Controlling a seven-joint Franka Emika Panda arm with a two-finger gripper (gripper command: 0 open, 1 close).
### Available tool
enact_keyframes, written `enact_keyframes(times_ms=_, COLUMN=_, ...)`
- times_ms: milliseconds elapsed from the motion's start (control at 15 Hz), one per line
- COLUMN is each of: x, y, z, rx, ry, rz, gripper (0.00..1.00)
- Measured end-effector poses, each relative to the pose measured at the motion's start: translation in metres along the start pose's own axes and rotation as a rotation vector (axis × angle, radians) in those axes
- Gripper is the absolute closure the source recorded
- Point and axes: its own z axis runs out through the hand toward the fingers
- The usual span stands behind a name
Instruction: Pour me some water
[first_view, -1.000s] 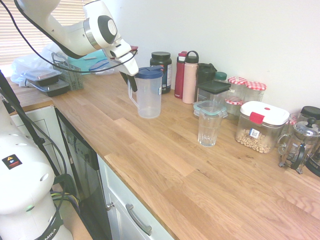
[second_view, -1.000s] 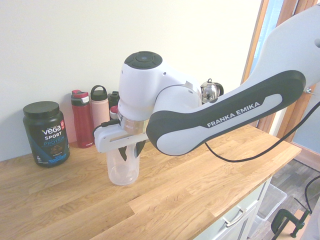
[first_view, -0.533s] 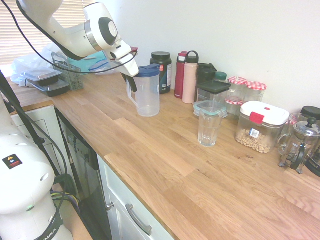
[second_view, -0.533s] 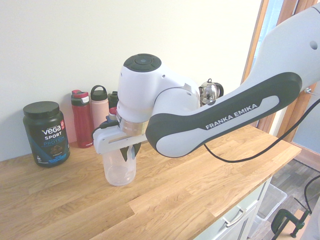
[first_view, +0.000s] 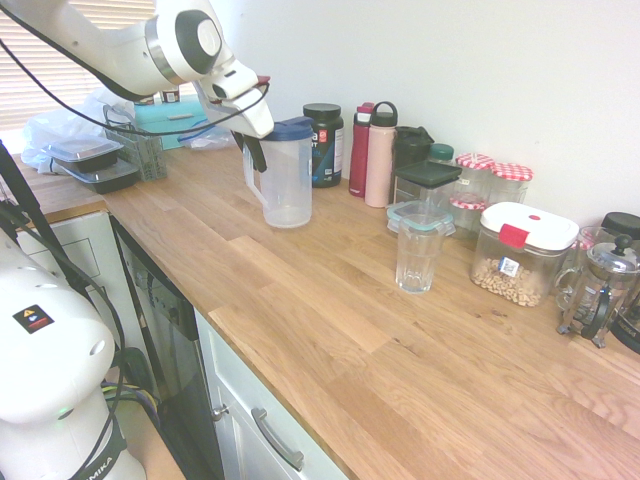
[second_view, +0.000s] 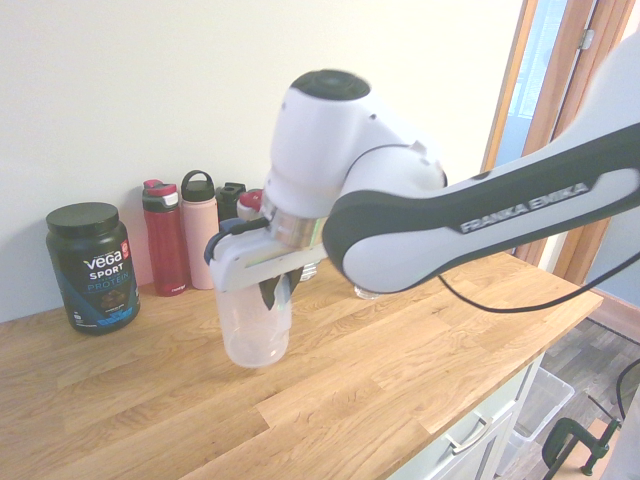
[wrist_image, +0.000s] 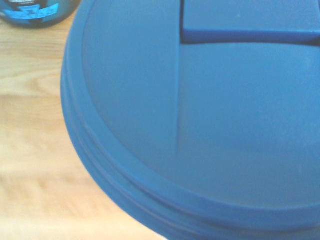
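Step in hand: you are carrying the pitcher (first_view: 285, 175) over to the empty glass (first_view: 417, 253); the pour itself is not yet begun.
Jaws: the jaws (first_view: 254, 150) are clamped tight on the pitcher's handle, with the clear body hanging just beside them on the side toward the glass.
Pitcher: it looks clear of the tabletop (first_view: 330, 300) and slightly tilted, its base swung away from the jaws; the blue lid (wrist_image: 200, 115) fills the wrist view, so you get no look at the water level from there.
Water: I cannot tell how full the pitcher is; the body looks nearly clear in both exterior views.
Glass: it stands upright on the tabletop, well apart from the jaws, lower than they are and further along the tabletop from the arm.
Path: keep the pitcher as level as you can while you travel, and hold it above the glass rim.
Neighbours: the pink bottle (first_view: 379, 155) and the black tub (first_view: 323, 143) stand just beyond the pitcher; swing away from them.
Pour: bring the spout over the glass mouth first, then tip slowly by rolling the wrist.
Risk: a handle grip lets the body swing, so avoid sudden stops.
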Motion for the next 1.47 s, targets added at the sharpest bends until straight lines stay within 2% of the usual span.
enact_keyframes(times_ms=400, x=0.061, y=0.120, z=-0.055, rx=0.045, ry=-0.052, rz=-0.218, gripper=1.00)
enact_keyframes(times_ms=533, x=0.084, y=0.171, z=-0.059, rx=0.040, ry=-0.049, rz=-0.270, gripper=1.00)
enact_keyframes(times_ms=733, x=0.116, y=0.256, z=-0.055, rx=0.084, ry=-0.095, rz=-0.316, gripper=1.00)
enact_keyframes(times_ms=933, x=0.136, y=0.338, z=-0.058, rx=0.118, ry=-0.112, rz=-0.308, gripper=1.00)
enact_keyframes(times_ms=1067, x=0.147, y=0.375, z=-0.056, rx=0.141, ry=-0.117, rz=-0.292, gripper=1.00)
enact_keyframes(times_ms=1200, x=0.160, y=0.408, z=-0.051, rx=0.126, ry=-0.117, rz=-0.255, gripper=1.00)
enact_keyframes(times_ms=1333, x=0.185, y=0.424, z=-0.052, rx=0.075, ry=-0.104, rz=-0.210, gripper=1.00)
enact_keyframes(times_ms=1467, x=0.220, y=0.419, z=-0.047, rx=0.031, ry=-0.120, rz=-0.200, gripper=1.00)
